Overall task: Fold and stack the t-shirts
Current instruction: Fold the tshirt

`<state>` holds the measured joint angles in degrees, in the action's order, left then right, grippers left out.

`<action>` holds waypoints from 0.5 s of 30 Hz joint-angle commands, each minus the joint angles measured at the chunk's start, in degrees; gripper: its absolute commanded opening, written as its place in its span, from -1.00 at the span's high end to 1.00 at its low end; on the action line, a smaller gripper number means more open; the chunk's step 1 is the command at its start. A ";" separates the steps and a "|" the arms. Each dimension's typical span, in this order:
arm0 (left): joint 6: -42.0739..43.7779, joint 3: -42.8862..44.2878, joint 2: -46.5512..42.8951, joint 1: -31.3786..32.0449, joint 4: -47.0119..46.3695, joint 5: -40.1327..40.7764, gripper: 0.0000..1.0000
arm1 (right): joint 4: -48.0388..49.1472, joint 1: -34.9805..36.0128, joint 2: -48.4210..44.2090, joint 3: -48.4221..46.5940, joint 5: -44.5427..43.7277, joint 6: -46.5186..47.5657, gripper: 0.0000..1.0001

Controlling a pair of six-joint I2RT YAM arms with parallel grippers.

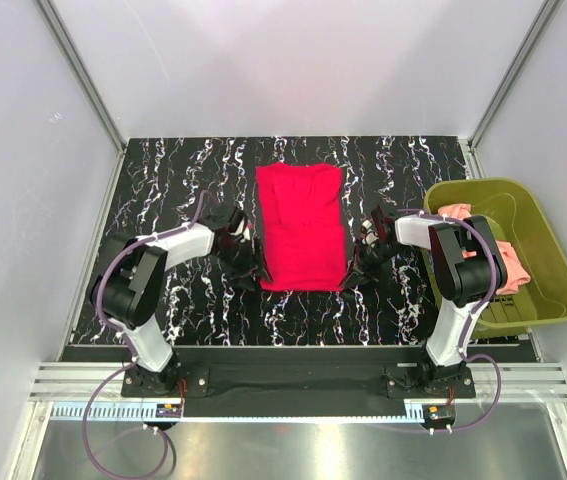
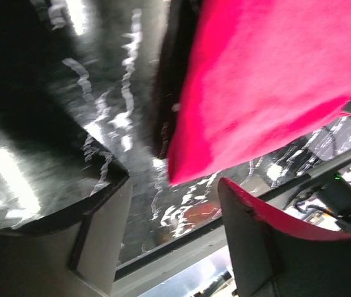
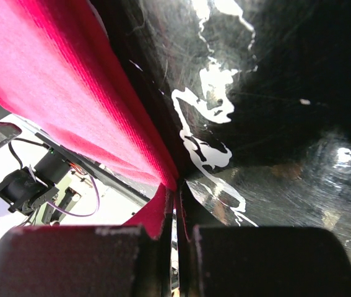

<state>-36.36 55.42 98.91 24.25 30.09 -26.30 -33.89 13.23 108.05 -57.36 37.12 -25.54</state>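
Shirt [image 1: 455,211], pink, partly behind right arm [image 1: 473,265]

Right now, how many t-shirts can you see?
2. Red t-shirt: table centre. Pink t-shirt: in the green basket, right side; more may be hidden under it.

red t-shirt [image 1: 300,228]: folded oblong, flat, centre of table [image 1: 183,170] | pink t-shirt [image 1: 513,265]: seemingly crumpled, in green basket [image 1: 483,190]

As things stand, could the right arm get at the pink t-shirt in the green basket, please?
Probably, though not at once: the right gripper is shut on the red t-shirt and would have to let go. The pink t-shirt lies in the open basket beside that arm.
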 commanded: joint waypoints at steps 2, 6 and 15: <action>-2.66 1.62 3.91 1.68 -3.54 -1.29 -0.19 | 0.32 0.21 -1.44 -1.17 -1.53 0.49 1.00; -3.10 1.10 4.62 1.85 -4.60 -0.68 0.20 | -0.03 0.30 -1.53 -1.08 -1.79 0.75 1.00; -0.56 -2.59 -1.61 2.03 -1.53 2.83 1.00 | -2.67 3.28 -5.12 -0.65 -4.07 0.85 1.00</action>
<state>-38.83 55.51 101.69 26.02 26.63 -27.16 -34.54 14.63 106.98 -57.43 35.62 -25.47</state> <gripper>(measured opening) 0.031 0.012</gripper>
